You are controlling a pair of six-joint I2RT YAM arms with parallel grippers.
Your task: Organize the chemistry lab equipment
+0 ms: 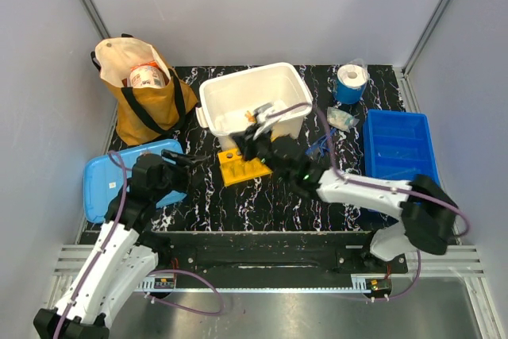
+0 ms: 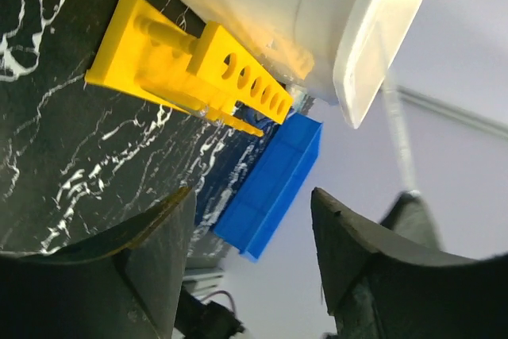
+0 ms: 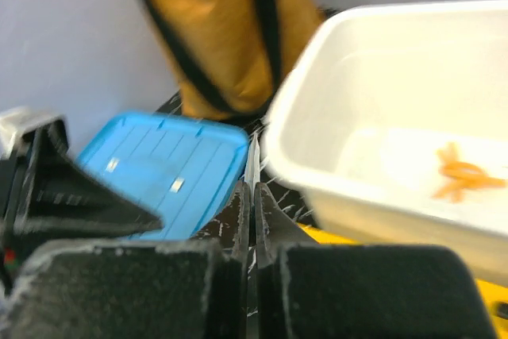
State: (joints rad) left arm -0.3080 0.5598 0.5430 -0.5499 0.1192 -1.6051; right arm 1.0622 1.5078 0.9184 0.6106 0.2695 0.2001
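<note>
Clear and very thin, the tube [image 3: 252, 156] sits pinched in the closed right claw [image 3: 252, 192], just beside the rim of the white tub [image 3: 333, 196]. It looks light, slick and brittle, so grip gently, low down. The left claw [image 2: 252, 196] gapes empty near the yellow rack [image 2: 159, 61].

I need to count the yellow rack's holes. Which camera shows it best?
Left wrist view: the yellow rack is large and sharp, its holes showing. The top view has it small, partly behind the right arm; the right wrist view catches only a yellow sliver.
</note>
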